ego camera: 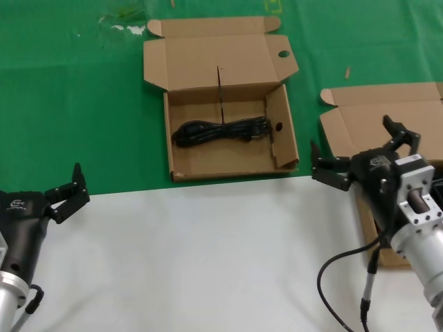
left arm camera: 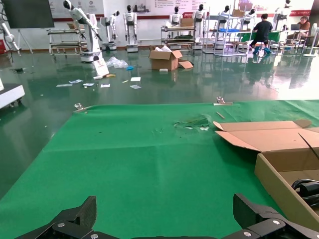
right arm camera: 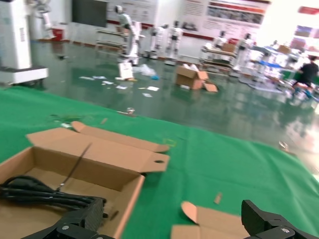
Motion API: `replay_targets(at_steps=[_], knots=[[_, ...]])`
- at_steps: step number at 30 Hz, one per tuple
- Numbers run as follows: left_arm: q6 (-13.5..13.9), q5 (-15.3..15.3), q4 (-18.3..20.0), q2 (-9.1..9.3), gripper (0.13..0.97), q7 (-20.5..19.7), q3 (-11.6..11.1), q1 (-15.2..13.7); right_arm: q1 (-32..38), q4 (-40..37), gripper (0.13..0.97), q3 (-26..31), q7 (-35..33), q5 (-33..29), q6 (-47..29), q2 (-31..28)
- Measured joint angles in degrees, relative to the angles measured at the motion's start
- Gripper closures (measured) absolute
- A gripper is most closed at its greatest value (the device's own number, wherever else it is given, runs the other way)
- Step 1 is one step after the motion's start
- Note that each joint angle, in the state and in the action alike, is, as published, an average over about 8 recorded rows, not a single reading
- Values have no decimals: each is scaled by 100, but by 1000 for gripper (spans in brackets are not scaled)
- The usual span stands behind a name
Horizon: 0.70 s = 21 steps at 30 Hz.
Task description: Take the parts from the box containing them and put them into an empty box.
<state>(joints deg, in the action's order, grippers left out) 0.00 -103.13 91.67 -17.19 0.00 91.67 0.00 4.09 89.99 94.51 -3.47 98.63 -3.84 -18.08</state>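
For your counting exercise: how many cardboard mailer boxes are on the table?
2. One open box lies mid-table on the green mat, holding a black cable bundle; the other box sits at the right, partly hidden behind the right gripper.

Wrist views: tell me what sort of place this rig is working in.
Probably a robotics lab or test hall. Beyond the green-covered table lies a wide glossy floor; humanoid robots on stands line the far wall, and an open cardboard carton and scattered papers lie on that floor.
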Motion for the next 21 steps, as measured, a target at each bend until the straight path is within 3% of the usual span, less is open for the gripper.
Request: replay_targets(at_steps=[21], knots=[[0, 0, 0, 0, 132, 0, 0, 0, -298, 123, 129, -207, 253, 328, 279, 65]])
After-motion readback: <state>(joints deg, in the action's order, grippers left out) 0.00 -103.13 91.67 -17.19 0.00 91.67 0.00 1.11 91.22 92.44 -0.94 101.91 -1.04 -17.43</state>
